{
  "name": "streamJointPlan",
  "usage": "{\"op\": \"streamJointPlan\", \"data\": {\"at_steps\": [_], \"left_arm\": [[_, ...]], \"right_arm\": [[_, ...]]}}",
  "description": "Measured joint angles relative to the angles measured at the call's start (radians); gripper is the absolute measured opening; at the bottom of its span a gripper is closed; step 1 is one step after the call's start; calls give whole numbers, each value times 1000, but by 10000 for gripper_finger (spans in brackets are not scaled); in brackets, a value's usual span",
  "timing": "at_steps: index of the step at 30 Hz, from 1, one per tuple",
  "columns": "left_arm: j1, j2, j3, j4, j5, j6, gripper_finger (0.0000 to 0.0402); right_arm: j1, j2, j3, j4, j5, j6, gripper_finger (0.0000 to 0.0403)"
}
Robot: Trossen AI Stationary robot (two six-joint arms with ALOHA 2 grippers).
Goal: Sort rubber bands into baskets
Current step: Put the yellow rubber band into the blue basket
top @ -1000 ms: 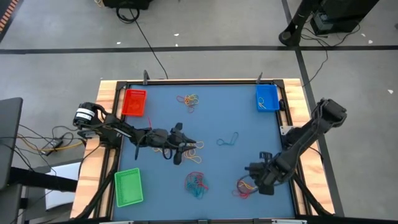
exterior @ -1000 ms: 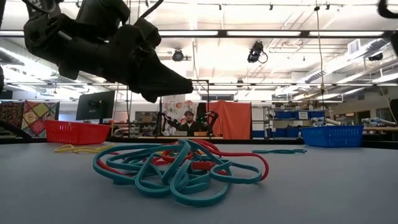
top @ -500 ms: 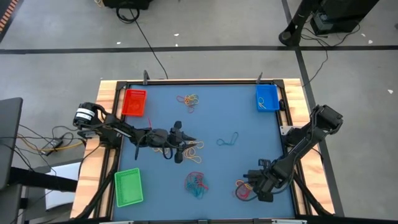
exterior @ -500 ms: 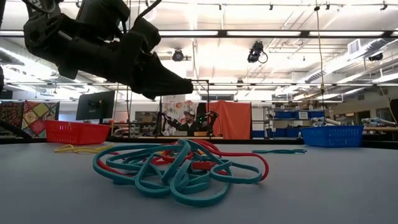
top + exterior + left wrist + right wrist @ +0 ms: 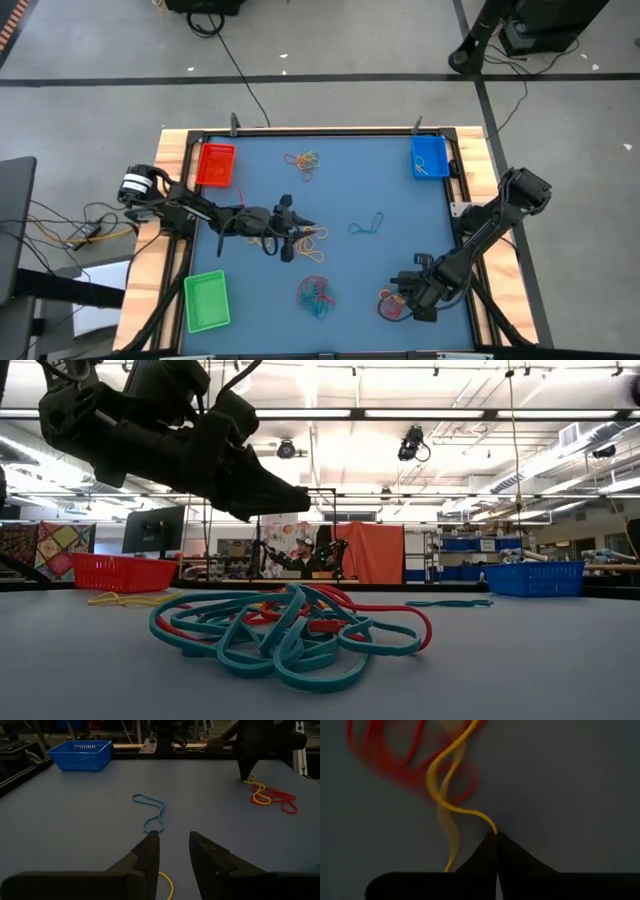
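The blue table mat (image 5: 390, 190) serves as the landmark for everything here. On it the left arm reaches from the left edge toward the centre, its left gripper (image 5: 296, 232) raised over a few yellow and red bands just left of the mat's middle; in the left wrist view the left gripper (image 5: 173, 851) has its two fingers a little apart with nothing between them. The right arm comes in from the mat's right edge, and the right gripper (image 5: 405, 291) is down at the near right part of the mat. In the right wrist view the right gripper (image 5: 496, 836) has its fingertips pressed together, pinching a yellow rubber band (image 5: 451, 805) beside a cluster of red bands (image 5: 395, 760).

The red basket (image 5: 216, 165) sits at the mat's far left corner, the blue basket (image 5: 430, 156) at its far right corner, and the green basket (image 5: 207, 300) at its near left corner.

A teal and red tangle (image 5: 285, 625) lies near the mat's near edge, centre. A small heap of yellow and red bands (image 5: 303, 161) lies near the far edge, and a lone teal band (image 5: 367, 224) sits right of the middle.
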Motion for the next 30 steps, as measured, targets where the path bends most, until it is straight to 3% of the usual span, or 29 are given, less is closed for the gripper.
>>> {"op": "streamJointPlan", "data": {"at_steps": [6, 14, 20, 26, 30], "left_arm": [[0, 0, 0, 0, 0, -16, 111], [-2, 0, 0, 1, 11, -17, 111], [-2, 0, 0, 1, 13, -15, 111], [-2, 0, 0, 1, 13, -7, 111], [-2, 0, 0, 1, 14, -12, 111]], "right_arm": [[-41, -149, 2, -72, 159, 43, 5], [-127, -324, 2, -114, 523, 255, 4], [-219, -399, 3, -145, 749, 223, 3], [-362, -449, 4, -243, 882, 189, 3], [-500, -489, 4, -342, 876, 180, 3]]}}
